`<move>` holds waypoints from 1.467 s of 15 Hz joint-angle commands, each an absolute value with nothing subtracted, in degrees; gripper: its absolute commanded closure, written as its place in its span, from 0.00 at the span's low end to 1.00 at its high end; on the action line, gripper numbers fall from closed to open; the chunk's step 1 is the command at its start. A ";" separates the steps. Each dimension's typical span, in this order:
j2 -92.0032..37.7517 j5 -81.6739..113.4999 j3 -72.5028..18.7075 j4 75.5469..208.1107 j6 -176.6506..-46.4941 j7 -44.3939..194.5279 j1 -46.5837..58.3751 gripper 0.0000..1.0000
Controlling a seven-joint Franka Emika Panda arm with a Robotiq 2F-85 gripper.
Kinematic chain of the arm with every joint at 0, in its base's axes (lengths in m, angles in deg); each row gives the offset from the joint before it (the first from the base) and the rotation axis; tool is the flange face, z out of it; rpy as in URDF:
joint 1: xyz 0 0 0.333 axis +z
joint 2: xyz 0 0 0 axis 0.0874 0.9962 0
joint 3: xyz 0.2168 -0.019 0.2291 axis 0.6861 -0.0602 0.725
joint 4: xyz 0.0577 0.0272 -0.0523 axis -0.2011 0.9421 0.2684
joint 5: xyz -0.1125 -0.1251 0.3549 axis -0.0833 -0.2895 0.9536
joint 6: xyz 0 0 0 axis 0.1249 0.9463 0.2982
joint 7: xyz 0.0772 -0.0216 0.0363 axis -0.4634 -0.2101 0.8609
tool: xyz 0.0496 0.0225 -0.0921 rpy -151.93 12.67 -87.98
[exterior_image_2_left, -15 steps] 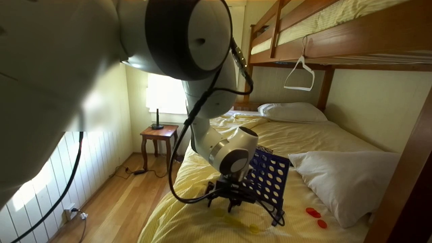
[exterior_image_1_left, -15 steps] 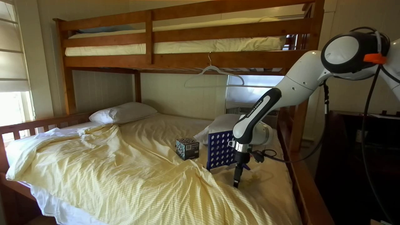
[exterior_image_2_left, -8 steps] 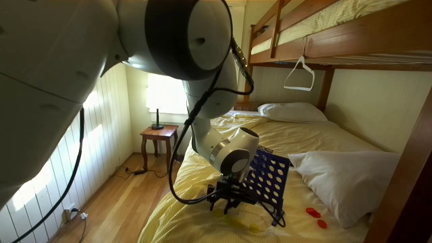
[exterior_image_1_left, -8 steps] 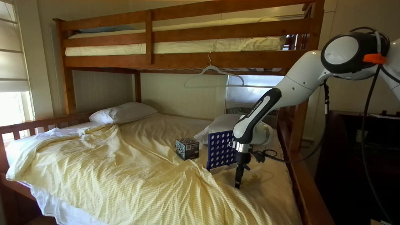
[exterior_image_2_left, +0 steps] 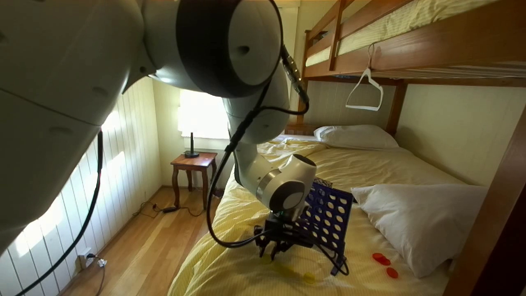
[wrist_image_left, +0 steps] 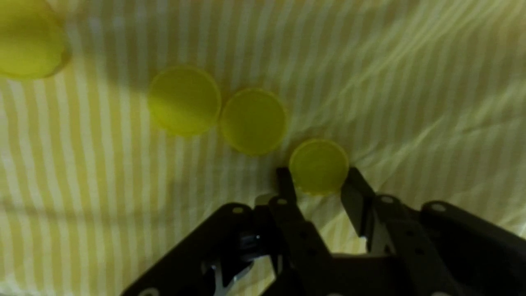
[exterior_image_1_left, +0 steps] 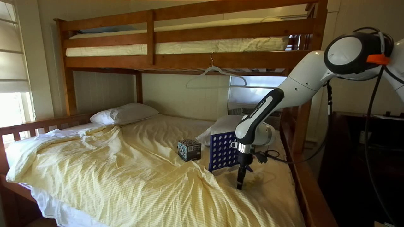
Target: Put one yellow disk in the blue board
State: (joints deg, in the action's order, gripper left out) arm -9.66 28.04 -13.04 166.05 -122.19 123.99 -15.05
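The gripper [wrist_image_left: 319,174] reaches down to the striped sheet [wrist_image_left: 94,172], its two fingers [wrist_image_left: 356,193] pinching a yellow disk [wrist_image_left: 319,164] by opposite edges; whether that disk touches the cloth cannot be told. In the wrist view, a second yellow disk [wrist_image_left: 254,122] lies just up and left of the gripper, leaving a narrow gap beside one fingertip. Beyond it, edges meeting, is a third yellow disk [wrist_image_left: 184,100], and a fourth yellow disk [wrist_image_left: 28,41] sits well apart, cut by the frame.

The blue board [exterior_image_1_left: 222,152] stands upright near the gripper, behind and to its left in an exterior view; the arm [exterior_image_1_left: 303,82] overlaps it in both exterior views, so the room between board and gripper cannot be judged. A patterned box [exterior_image_1_left: 189,150] sits farther left. To the gripper's right, sheet stretches to the wooden rail [exterior_image_1_left: 311,192]; to its left, the yellow cover [exterior_image_1_left: 142,176] rises in ridges. In an exterior view, red disks [exterior_image_2_left: 384,260] and a pillow [exterior_image_2_left: 427,222] lie to the gripper's right, past the board's edge.
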 commanded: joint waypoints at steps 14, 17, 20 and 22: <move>-21.56 35.56 -14.21 179.09 -141.89 114.08 -16.10 0.91; -25.65 36.78 -12.62 185.38 -151.91 110.98 -17.70 0.91; -28.32 40.70 -11.71 189.52 -161.40 110.11 -18.45 0.91; -29.51 42.32 -10.90 191.44 -167.82 108.69 -18.96 0.91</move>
